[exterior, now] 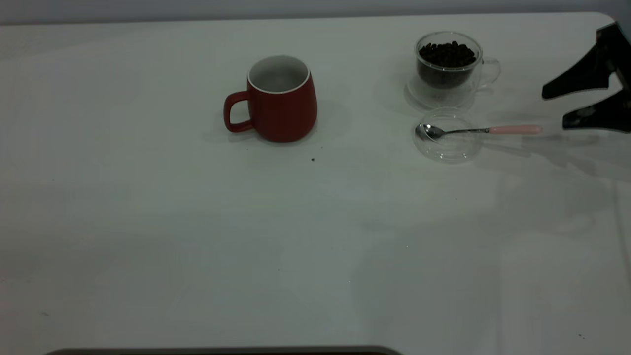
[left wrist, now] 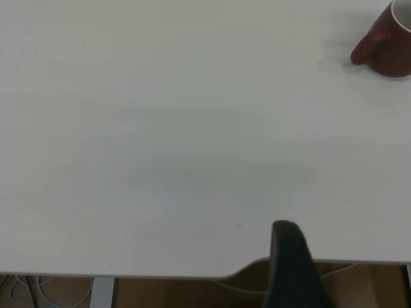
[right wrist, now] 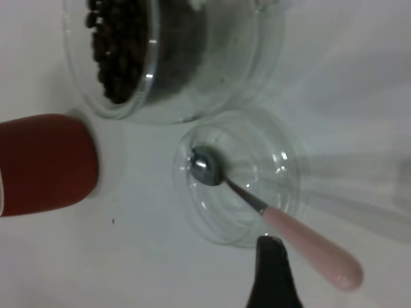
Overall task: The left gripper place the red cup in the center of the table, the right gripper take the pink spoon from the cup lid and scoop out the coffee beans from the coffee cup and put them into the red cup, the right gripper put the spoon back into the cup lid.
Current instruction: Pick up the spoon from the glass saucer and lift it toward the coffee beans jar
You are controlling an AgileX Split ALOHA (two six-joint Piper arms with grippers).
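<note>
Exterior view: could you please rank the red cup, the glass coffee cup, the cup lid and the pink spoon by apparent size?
1. red cup
2. glass coffee cup, a little smaller
3. cup lid
4. pink spoon: longer than the lid is wide, but by far the slimmest

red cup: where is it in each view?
Exterior: red cup stands upright left of centre, far half of the table, handle toward the view's left.
Left wrist: top right corner, cut off by the frame.
Right wrist: left edge, beside the glass coffee cup.
Shared landmark: the red cup itself.
</note>
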